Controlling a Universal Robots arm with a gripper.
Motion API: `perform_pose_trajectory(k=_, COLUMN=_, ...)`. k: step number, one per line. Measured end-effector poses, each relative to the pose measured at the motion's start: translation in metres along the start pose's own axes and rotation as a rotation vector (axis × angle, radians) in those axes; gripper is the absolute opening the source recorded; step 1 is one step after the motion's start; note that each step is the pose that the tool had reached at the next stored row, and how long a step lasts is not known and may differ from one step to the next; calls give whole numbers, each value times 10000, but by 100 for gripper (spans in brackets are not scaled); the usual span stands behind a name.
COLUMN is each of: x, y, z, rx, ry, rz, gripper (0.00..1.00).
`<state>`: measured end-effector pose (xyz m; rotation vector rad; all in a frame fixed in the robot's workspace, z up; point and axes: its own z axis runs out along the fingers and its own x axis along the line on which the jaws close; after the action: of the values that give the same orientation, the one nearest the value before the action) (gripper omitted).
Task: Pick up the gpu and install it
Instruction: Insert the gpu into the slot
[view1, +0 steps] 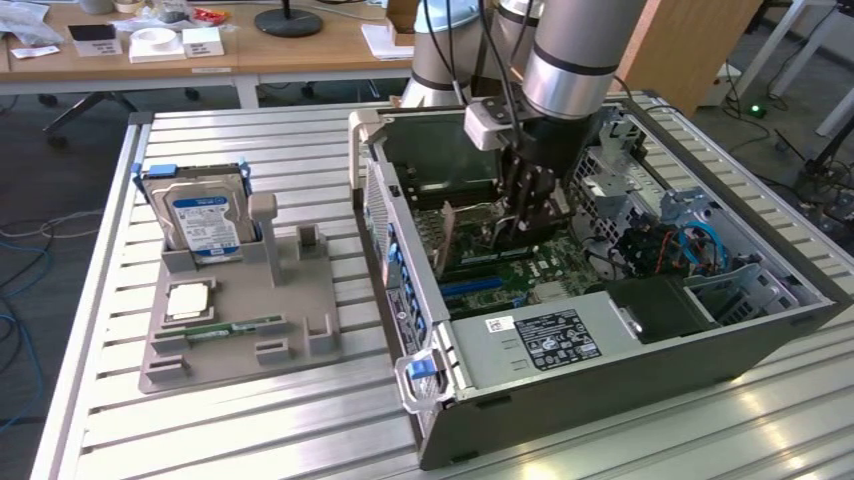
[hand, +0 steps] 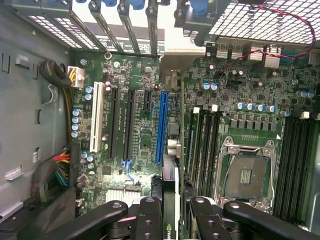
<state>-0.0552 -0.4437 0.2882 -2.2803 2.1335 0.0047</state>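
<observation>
Black-faced, thin flat gpu card (hand: 170, 187) is hanging edge-on in the dark two-fingered claw (hand: 174, 216), which is pinching it, part-closed, over the green motherboard's (hand: 140, 145) middle, near the long blue slot (hand: 161, 127). Any tilt or offset is risking a jam against the slot's wall.

Wrist view: the gpu (hand: 170, 225) shows as a thin edge-on strip clamped between the gripper (hand: 171, 202) fingers (hand: 148, 217). The frame edge cuts off the rest, so its board face and bracket can't be made out, and the finger linkages are cropped too. Exterior view: the arm (view1: 574, 45) runs out of frame at the top, its dark fingers blend into the case (view1: 601, 380) interior, and print on the power supply label (view1: 547, 340) and the hard drive (view1: 200, 215) is too small to read.
</observation>
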Motion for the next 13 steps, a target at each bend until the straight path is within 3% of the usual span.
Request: perform_pose_trajectory(k=13, x=9, y=8, z=19, rx=9, ry=-4, rz=339, gripper=26)
